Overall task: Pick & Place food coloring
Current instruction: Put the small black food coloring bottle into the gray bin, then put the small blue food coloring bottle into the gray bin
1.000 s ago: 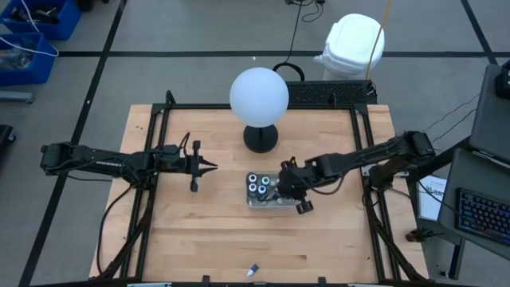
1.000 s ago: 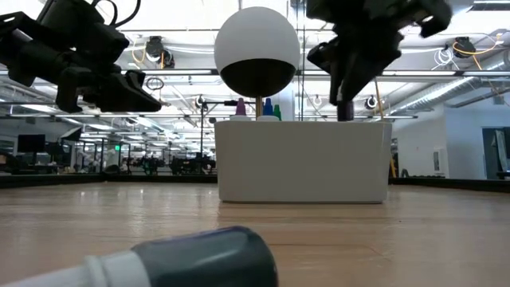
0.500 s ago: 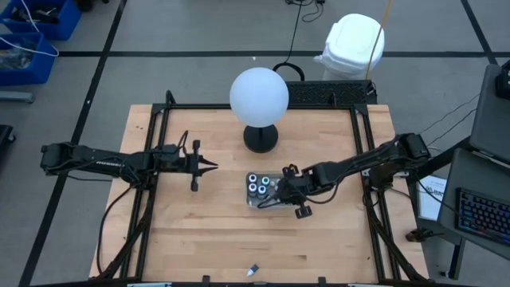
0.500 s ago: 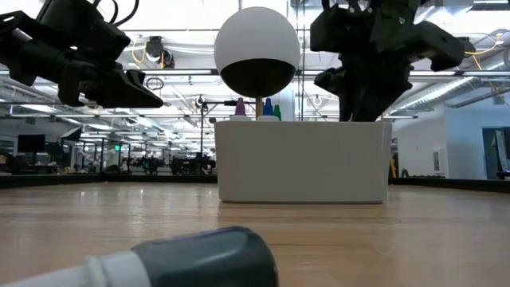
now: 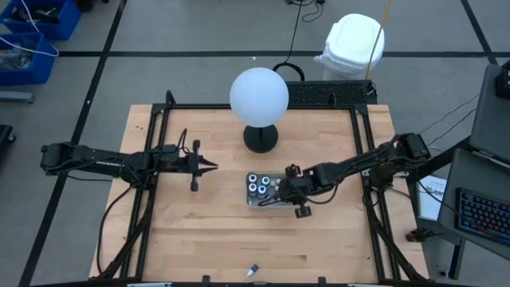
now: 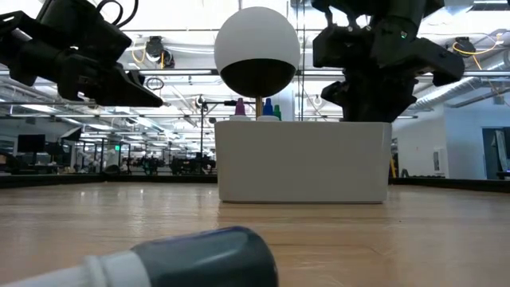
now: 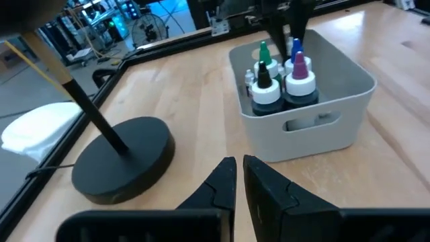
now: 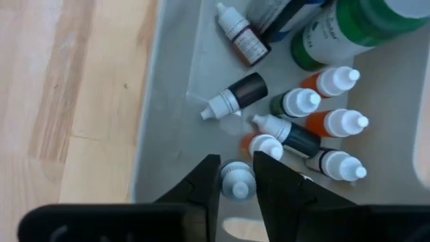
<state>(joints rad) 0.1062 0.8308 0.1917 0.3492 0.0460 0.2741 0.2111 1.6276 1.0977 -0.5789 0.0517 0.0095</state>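
Note:
A white bin sits mid-table and holds several food coloring bottles, small white-topped ones and larger dark ones. Another bottle lies on its side near the table's front edge, large in the low view. My right gripper reaches down into the bin's right half, open around one small white-capped bottle. My left gripper hovers shut above the table, left of the bin, pointing at it. My right gripper has the small bottle's white cap between its two fingers, which stand close on either side of it. The fingers come steeply from above into the bin. The gripper hides whether the bottle's lower end stands on the bin floor.
A white globe lamp on a black round base stands just beyond the bin. A black frame runs round the wooden table. Bare wood lies left of the bin and between it and the front edge.
My right gripper has sunk toward the bin's floor, and in the low view its fingers have dropped behind the bin's wall. The left arm has stayed where it was.

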